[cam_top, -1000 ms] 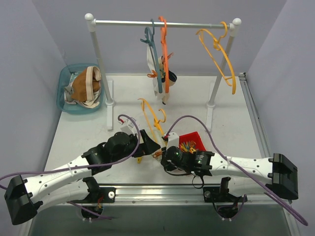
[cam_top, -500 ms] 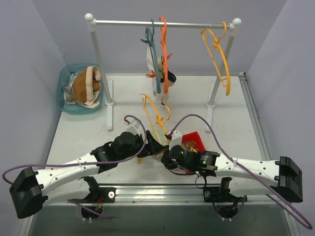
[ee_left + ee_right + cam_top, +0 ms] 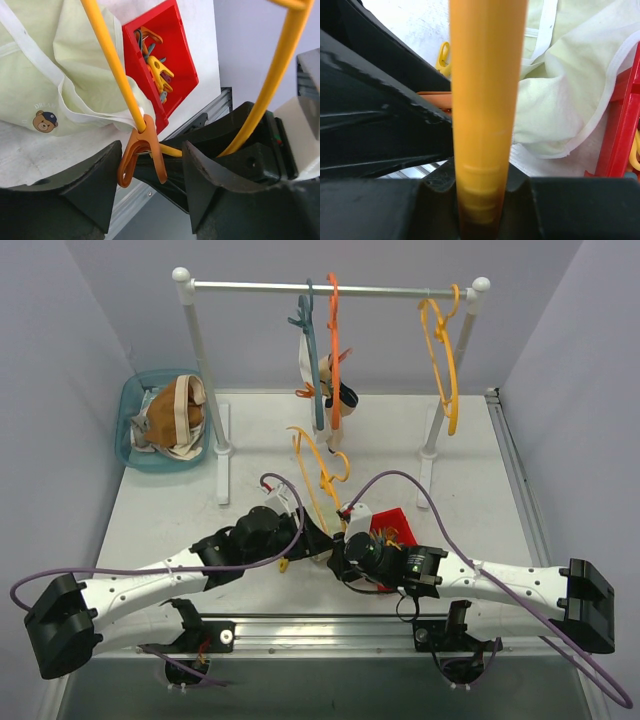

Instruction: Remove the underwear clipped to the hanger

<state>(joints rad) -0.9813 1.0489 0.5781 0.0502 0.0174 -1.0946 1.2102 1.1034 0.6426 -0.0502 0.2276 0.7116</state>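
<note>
Spread wide, the jaws of the left gripper (image 3: pixel 151 152) stand on either side of an orange clothespin (image 3: pixel 136 162); whether they touch it cannot be told. That clothespin bites the lower bar of a yellow hanger (image 3: pixel 114 60) and pins the edge of a pale cream brief (image 3: pixel 55 65) with a small bear print, which fills the upper left of the left wrist view.

The right gripper (image 3: pixel 487 200) has its jaws pressed onto the same yellow hanger. Its bar runs straight down the middle of the right wrist view into the notch between the fingers, and the pale cream brief lies bunched at the right of that frame. A red tray (image 3: pixel 180 70) holding loose coloured clothespins sits just beyond the brief, at the upper centre of the left wrist view.

In the top view both grippers meet at the lower centre of the frame, with the hanger's hook rising above them. The brief is hidden beneath the arms there.

Near the top centre a rail (image 3: pixel 250 286) carries a grey-blue hanger (image 3: pixel 316 370) and an orange hanger (image 3: pixel 334 350). More underwear (image 3: pixel 345 398) hangs low among them, though which hanger holds it cannot be told. A second yellow hanger (image 3: pixel 447 360) hangs toward the right. At the upper left a teal basket (image 3: pixel 125 425) holds brown and cream briefs (image 3: pixel 175 415).
</note>
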